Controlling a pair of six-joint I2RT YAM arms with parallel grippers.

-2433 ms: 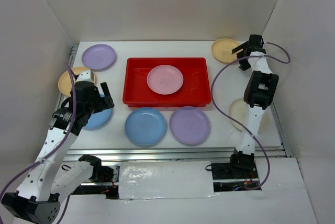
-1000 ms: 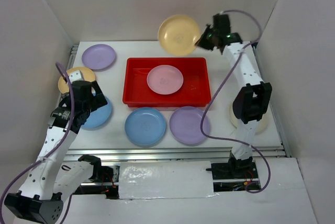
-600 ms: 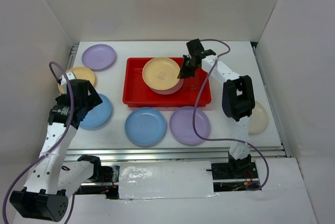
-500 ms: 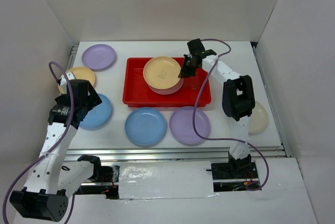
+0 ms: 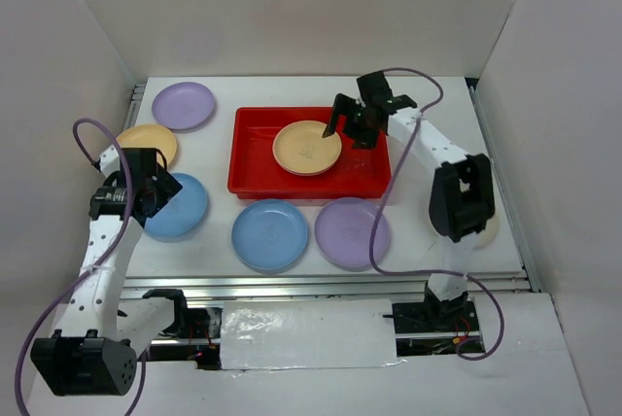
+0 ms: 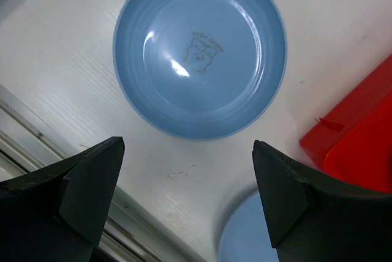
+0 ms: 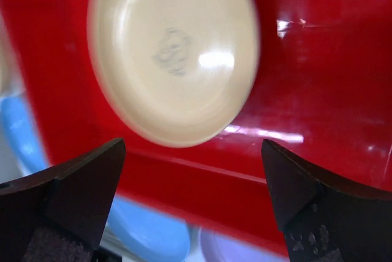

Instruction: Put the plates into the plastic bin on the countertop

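A yellow plate (image 5: 307, 147) lies flat in the bin (image 5: 255, 158), a little left of its middle, with nothing gripping it; whether another plate sits under it I cannot tell. The rest lie singly on the counter (image 5: 282, 90), among them a blue plate (image 6: 199, 48) under the left arm and a second blue plate (image 5: 269, 234) and a lilac plate (image 5: 352, 232) just in front of the bin. They look like light, stiff, glossy plastic, so probably slippery and prone to sliding if pushed. The raised rim is the place to take one, with one finger inside and one outside. Each centre carries a small moulded stamp (image 6: 202, 51), a bear-like figure with a line of lettering too small to read. The right gripper (image 7: 193, 145) hangs spread wide above the yellow plate, holding nothing. The left gripper (image 6: 188, 147) is equally spread over the near edge of the blue plate, apart from it.
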